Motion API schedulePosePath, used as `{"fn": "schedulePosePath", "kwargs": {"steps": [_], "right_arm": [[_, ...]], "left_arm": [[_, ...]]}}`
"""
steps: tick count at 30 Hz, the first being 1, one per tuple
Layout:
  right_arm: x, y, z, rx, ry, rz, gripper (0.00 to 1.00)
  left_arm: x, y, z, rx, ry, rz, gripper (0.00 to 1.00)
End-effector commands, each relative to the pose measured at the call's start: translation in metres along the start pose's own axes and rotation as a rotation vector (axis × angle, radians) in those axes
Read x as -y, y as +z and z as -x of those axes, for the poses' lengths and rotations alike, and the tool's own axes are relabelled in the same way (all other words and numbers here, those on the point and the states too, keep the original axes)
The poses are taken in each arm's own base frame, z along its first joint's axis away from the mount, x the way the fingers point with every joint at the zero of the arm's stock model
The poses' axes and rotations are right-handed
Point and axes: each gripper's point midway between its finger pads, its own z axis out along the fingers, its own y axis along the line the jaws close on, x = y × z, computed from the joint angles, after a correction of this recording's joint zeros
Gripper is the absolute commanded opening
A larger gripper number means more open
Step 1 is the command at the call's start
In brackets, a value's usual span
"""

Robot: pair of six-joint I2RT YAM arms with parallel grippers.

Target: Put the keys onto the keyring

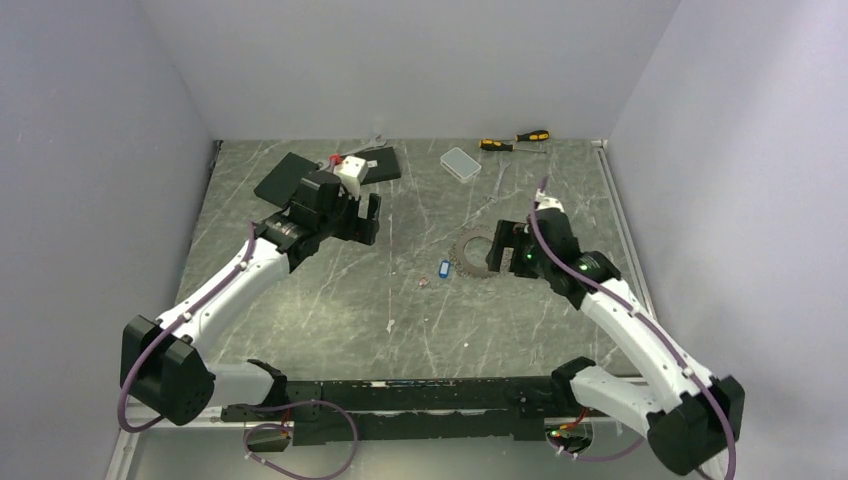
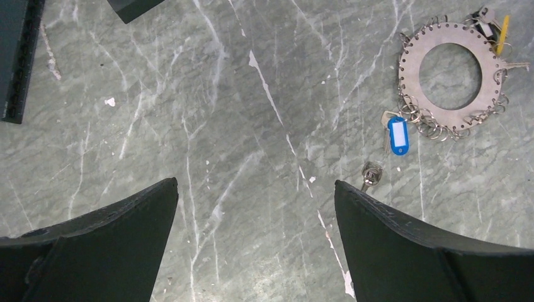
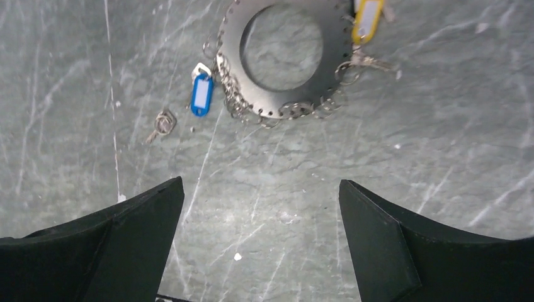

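Note:
The keyring (image 1: 468,256) is a flat grey metal ring with many small wire loops round its rim, lying mid-table. It also shows in the left wrist view (image 2: 415,69) and the right wrist view (image 3: 283,104). A blue-tagged key (image 1: 444,268) (image 2: 397,135) (image 3: 201,94) lies at its left edge. A plain silvery key (image 1: 422,282) (image 2: 371,171) (image 3: 164,123) lies loose further left. A yellow-tagged key (image 2: 502,34) (image 3: 367,17) lies at the ring's right side. My left gripper (image 1: 365,215) (image 2: 255,183) is open and empty, left of the keys. My right gripper (image 1: 500,245) (image 3: 261,181) is open and empty, just right of the keyring.
Two flat black boxes (image 1: 290,175) (image 1: 378,165) lie at the back left. A clear plastic box (image 1: 461,162) and yellow-handled screwdrivers (image 1: 515,140) lie at the back. Grey walls close in the table on three sides.

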Motion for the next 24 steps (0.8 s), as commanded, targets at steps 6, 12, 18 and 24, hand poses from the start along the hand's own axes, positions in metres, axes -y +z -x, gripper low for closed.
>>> {"fn": "schedulePosePath", "kwargs": {"steps": [6, 12, 18, 24], "right_arm": [[-0.053, 0.036, -0.016, -0.086, -0.068, -0.009, 0.85], [-0.096, 0.062, -0.024, -0.127, -0.123, -0.022, 0.83], [-0.113, 0.086, -0.039, -0.169, -0.137, -0.21, 0.82], [-0.133, 0.1, -0.057, -0.188, -0.111, -0.314, 0.8]], "left_arm": [[-0.013, -0.019, 0.026, 0.075, 0.015, 0.085, 0.97], [-0.032, -0.029, 0.03, 0.091, 0.0, 0.196, 0.96], [-0.074, -0.05, 0.033, 0.123, -0.062, 0.453, 0.92], [-0.099, -0.075, 0.039, 0.179, -0.127, 0.624, 0.89]]}}
